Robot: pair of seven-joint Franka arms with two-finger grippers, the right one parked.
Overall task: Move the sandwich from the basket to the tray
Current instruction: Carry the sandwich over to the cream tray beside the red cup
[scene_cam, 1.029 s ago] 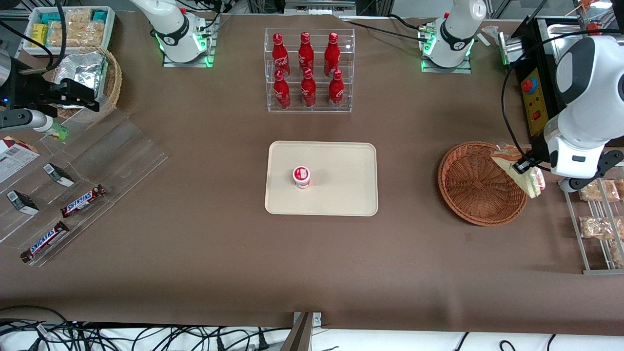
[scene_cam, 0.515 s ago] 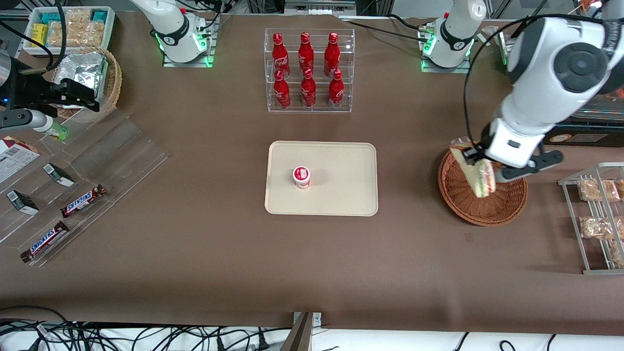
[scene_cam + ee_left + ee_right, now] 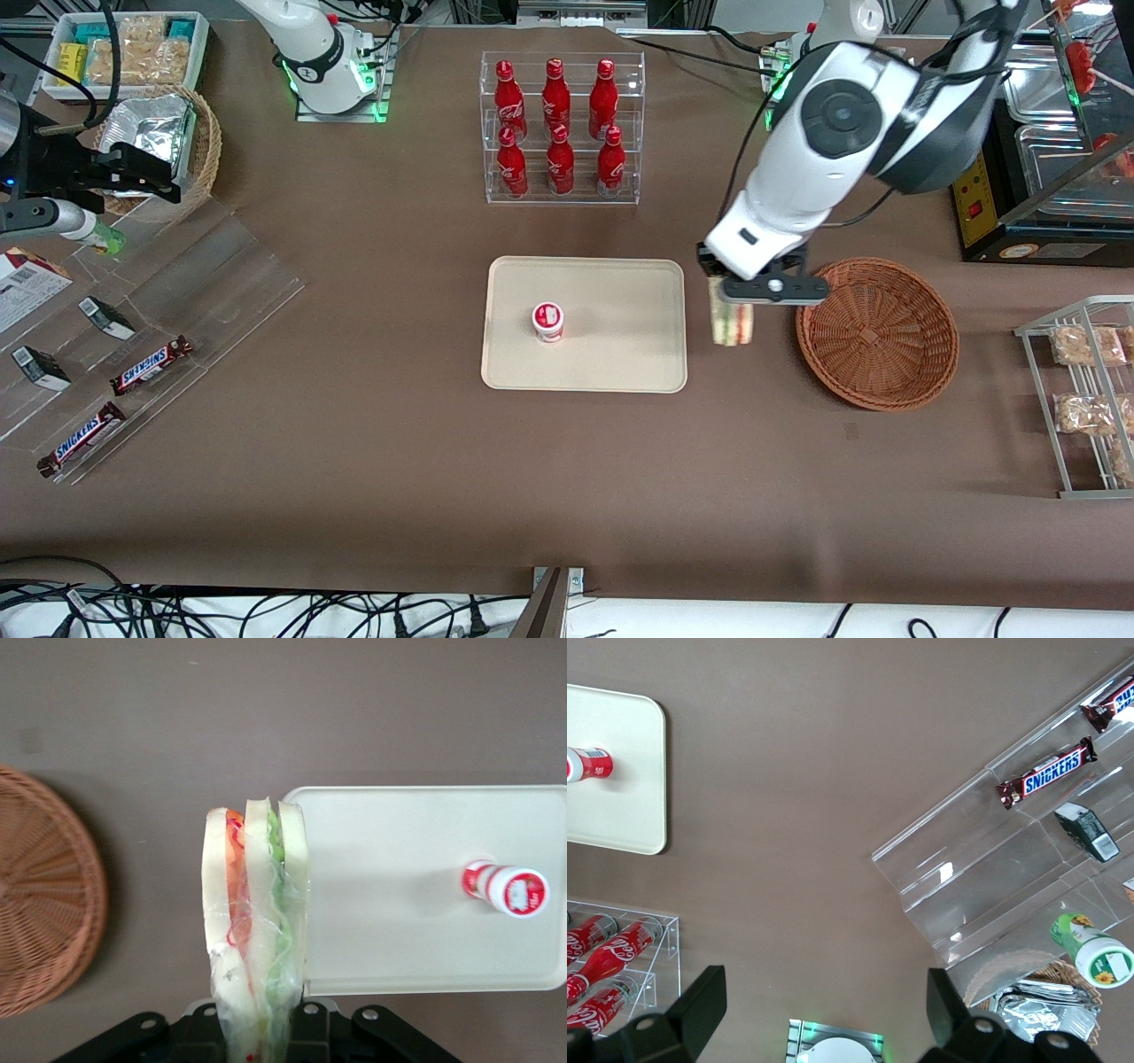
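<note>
**Sandwich held in the air between basket and tray**

The hand (image 3: 732, 301) grips the sandwich (image 3: 732, 322) above the counter (image 3: 567, 478), between the basket (image 3: 877, 332) and the tray (image 3: 584, 323), seemingly just beside the tray's rim. A small cup (image 3: 547, 321) stands on the tray, well apart from it.

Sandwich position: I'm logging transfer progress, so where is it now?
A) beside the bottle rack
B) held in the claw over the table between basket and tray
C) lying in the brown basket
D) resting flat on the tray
B: the claw grips the sandwich above bare table, between the basket and the tray.
</note>
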